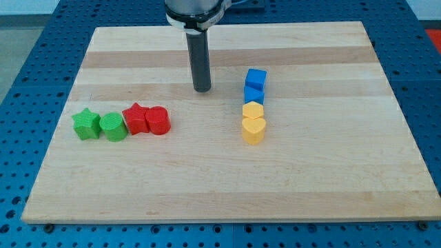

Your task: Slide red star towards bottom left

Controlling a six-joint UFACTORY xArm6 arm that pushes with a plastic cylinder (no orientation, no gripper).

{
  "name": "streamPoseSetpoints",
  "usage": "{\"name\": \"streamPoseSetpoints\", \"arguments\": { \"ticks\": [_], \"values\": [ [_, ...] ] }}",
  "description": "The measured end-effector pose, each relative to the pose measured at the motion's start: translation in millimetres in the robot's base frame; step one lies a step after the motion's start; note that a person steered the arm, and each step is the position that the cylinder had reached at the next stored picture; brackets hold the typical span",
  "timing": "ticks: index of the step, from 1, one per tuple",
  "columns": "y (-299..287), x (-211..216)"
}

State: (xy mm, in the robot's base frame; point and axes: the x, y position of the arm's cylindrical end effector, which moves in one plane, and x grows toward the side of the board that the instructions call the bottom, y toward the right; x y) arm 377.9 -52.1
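The arm's upper part is cut off by the view's top edge, so only a pale collar and the dark rod below it are seen. No gripper is fitted, so there is nothing to be reported as apart, together or clamped; the rod's lower end, my tip, is seen resting on the wooden board, touching no block.

The red star is found in the board's left half, in a row of four blocks. Its points are rounded and its top face is glossy. It is pressed between a green cylinder on its left and a red cylinder on its right, so its side faces are partly hidden by these neighbours. A green star is set at the row's left end.

The tip stands well above and to the right of the red star, apart from it.

To the view's right, a column is formed by a blue cube, a blue triangular prism and, below them, two yellow blocks; the upper yellow block's shape cannot be made out clearly, the lower looks heart-like.
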Motion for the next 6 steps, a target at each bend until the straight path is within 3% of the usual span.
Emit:
{"name": "streamPoseSetpoints", "arguments": {
  "ticks": [1, 2, 4, 6],
  "values": [
    [-28, 0],
    [-118, 1],
    [-168, 1],
    [-162, 16]
  ]
}}
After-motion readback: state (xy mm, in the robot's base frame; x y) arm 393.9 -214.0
